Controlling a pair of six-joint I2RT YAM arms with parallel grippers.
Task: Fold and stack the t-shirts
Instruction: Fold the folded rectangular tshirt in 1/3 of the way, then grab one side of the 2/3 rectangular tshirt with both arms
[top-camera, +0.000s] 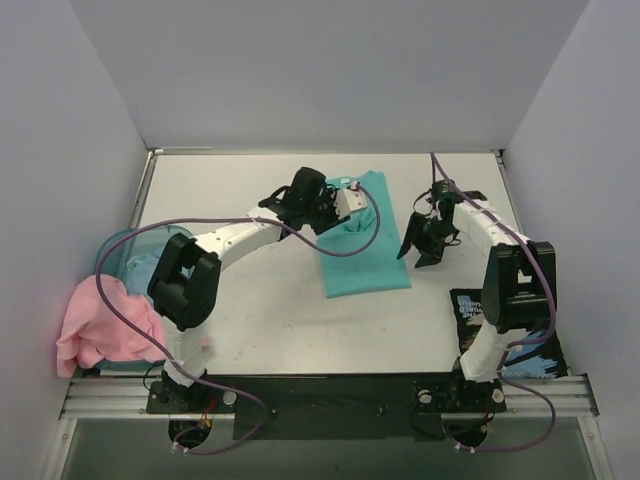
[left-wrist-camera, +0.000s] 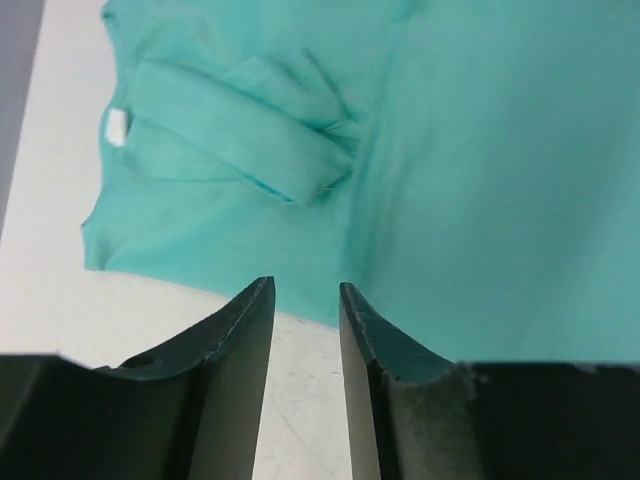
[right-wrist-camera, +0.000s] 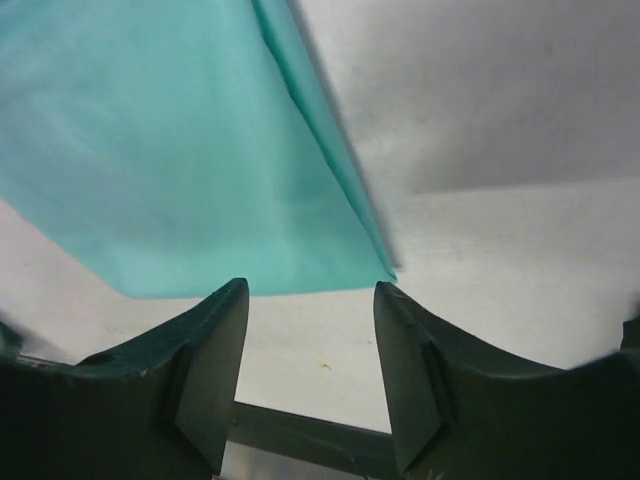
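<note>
The teal-green t-shirt (top-camera: 365, 255) lies folded into a narrow strip in the middle of the table. My left gripper (top-camera: 340, 212) hovers over its far left part, open and holding nothing. In the left wrist view the left gripper (left-wrist-camera: 305, 295) shows bare table between its fingers, with the t-shirt (left-wrist-camera: 470, 150), its tucked sleeve and white tag (left-wrist-camera: 118, 127) just beyond. My right gripper (top-camera: 418, 255) stands open just right of the shirt. In the right wrist view the right gripper (right-wrist-camera: 312, 290) is empty, near the shirt's corner (right-wrist-camera: 180, 150). The pale pink t-shirt (top-camera: 100, 325) hangs over the tub at the left.
A translucent blue plastic tub (top-camera: 135, 255) stands at the table's left edge under the pink cloth. A black printed t-shirt lies at the near right by the right arm's base. Grey walls close in the table on three sides.
</note>
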